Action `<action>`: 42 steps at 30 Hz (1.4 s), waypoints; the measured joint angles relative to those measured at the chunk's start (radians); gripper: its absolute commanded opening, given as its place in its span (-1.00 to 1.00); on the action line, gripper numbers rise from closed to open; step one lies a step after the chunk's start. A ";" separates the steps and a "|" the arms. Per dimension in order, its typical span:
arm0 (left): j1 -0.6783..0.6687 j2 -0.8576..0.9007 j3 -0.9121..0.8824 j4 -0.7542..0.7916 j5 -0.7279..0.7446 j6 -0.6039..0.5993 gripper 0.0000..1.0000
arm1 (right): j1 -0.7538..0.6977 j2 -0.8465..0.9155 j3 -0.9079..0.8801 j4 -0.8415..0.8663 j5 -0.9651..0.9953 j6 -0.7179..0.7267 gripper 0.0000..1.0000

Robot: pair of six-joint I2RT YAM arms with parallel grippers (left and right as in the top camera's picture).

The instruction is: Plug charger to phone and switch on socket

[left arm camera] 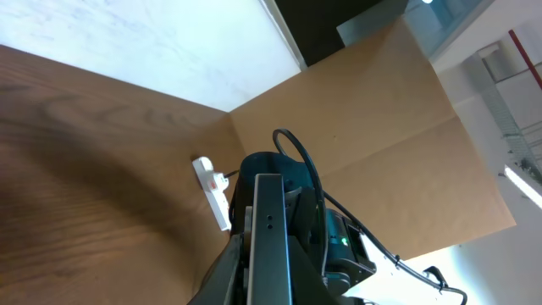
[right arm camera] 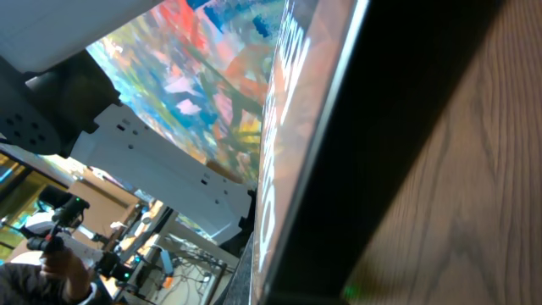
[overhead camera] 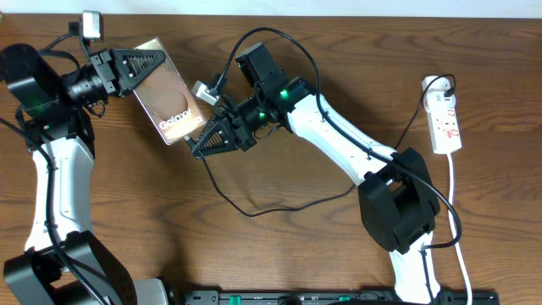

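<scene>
Hovering off the table [overhead camera: 296,254] toward 10 o'clock in the overhead view, the phone [overhead camera: 174,106] was pinched at its 10 o'clock end by the left gripper [overhead camera: 140,61], whose fingers were closed on the slab. The glossy face was turned up and tilted. At the phone's free 5 o'clock end sat the right gripper [overhead camera: 196,146], its fingers closed tight. The charger [overhead camera: 254,212] ran into them from a slack loop lying on the wood toward 6 o'clock; the plug tip itself was hidden, so whether it had entered the port could not be told. The socket [overhead camera: 445,119] lay flat at 3 o'clock, well apart from both arms.

The phone looked rigid and light but slick-faced, so a grip across its long edges near one end seemed safest, with the port end left free. The cable looked limp and would buckle if pushed from far back. It was probably best held right behind the plug, where the stiff collar would carry a straight push into the port.
</scene>
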 measured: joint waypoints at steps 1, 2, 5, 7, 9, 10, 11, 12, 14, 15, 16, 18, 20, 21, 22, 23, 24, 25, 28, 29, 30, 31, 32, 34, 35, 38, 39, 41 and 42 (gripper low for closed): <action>0.000 0.000 0.000 0.000 0.000 0.000 -0.85 | 0.000 0.000 0.000 0.000 0.000 0.000 -0.98; 0.000 0.000 0.000 0.000 0.000 0.000 -0.85 | 0.000 0.000 0.000 0.000 0.000 0.000 -0.98; 0.000 0.000 0.000 0.000 -0.003 0.000 -0.85 | -0.004 0.000 0.000 0.000 0.000 0.000 -0.98; 0.000 0.000 0.000 0.000 -0.009 0.000 -0.85 | -0.010 0.000 0.000 0.000 0.000 0.000 -0.98; 0.000 0.000 0.000 0.000 -0.012 0.001 -0.85 | -0.017 0.000 0.000 0.000 0.000 0.001 -0.98; -0.001 0.000 0.000 0.000 -0.014 0.003 -0.85 | -0.020 0.000 0.000 0.000 0.000 0.000 -0.98; -0.002 0.000 0.000 0.001 -0.017 0.004 -0.85 | -0.022 0.000 0.000 0.000 -0.001 0.000 -0.98; -0.003 0.000 0.000 0.001 -0.019 0.006 -0.85 | -0.023 0.000 0.000 0.000 -0.001 0.000 -0.98; -0.004 0.000 0.000 0.001 -0.021 0.006 -0.85 | -0.024 0.000 0.000 0.000 -0.001 0.000 -0.98; -0.004 0.000 0.000 0.001 -0.022 0.006 -0.85 | -0.024 0.000 0.000 0.000 -0.001 0.000 -0.98; -0.004 0.000 0.000 0.001 -0.022 0.006 -0.85 | -0.024 0.000 0.000 0.000 -0.001 0.000 -0.98; -0.004 0.000 0.000 0.001 -0.022 0.007 -0.85 | -0.024 0.000 0.000 0.000 -0.001 0.001 -0.98; -0.004 0.000 0.000 0.001 -0.022 0.007 -0.85 | -0.024 0.000 0.000 0.000 -0.001 0.001 -0.98; -0.004 0.000 0.000 0.001 -0.022 0.006 -0.85 | -0.024 0.000 0.000 0.000 -0.001 0.001 -0.98; -0.004 0.000 0.000 0.001 -0.022 0.007 -0.85 | -0.024 0.000 0.000 0.000 -0.001 0.001 -0.98; -0.004 0.000 0.000 0.001 -0.022 0.007 -0.85 | -0.024 0.000 0.000 0.000 -0.001 0.001 -0.98; -0.004 0.000 0.000 0.001 -0.022 0.006 -0.85 | -0.024 0.000 0.000 0.001 -0.001 0.001 -0.98; -0.004 0.000 0.000 0.001 -0.022 0.007 -0.85 | -0.024 0.000 0.000 0.002 -0.001 0.001 -0.98; -0.004 0.000 0.000 0.001 -0.026 0.006 -0.85 | -0.025 0.000 0.000 0.023 -0.001 0.006 -0.98; -0.003 0.000 0.000 0.002 -0.032 0.007 -0.85 | -0.025 0.000 -0.001 0.041 -0.001 0.016 -0.98; -0.003 0.000 0.000 0.003 -0.037 0.007 -0.85 | -0.025 0.000 -0.001 0.060 -0.002 0.029 -0.98; -0.002 0.000 0.000 0.003 -0.045 0.006 -0.85 | -0.025 0.000 -0.002 0.087 0.000 0.048 -0.98; 0.000 0.000 0.000 0.003 -0.053 0.007 -0.85 | -0.025 0.001 -0.003 0.114 0.002 0.071 -0.98; 0.001 0.000 0.000 0.005 -0.064 0.007 -0.85 | -0.025 0.001 -0.006 0.175 0.007 0.122 -0.98; 0.001 0.000 0.000 0.005 -0.071 0.006 -0.85 | -0.025 0.001 -0.006 0.203 0.010 0.148 -0.98; 0.001 0.000 0.000 0.006 -0.088 0.006 -0.85 | -0.024 0.001 -0.008 0.273 0.011 0.217 -0.98; 0.001 0.000 0.000 0.006 -0.092 0.006 -0.85 | -0.024 0.001 -0.008 0.294 0.011 0.238 -0.98; 0.003 0.000 0.002 0.006 -0.098 0.007 -0.85 | -0.025 0.001 -0.008 0.322 0.011 0.276 -0.98; 0.004 0.000 0.002 0.006 -0.098 0.008 -0.85 | -0.025 0.001 -0.008 0.329 0.011 0.290 -0.98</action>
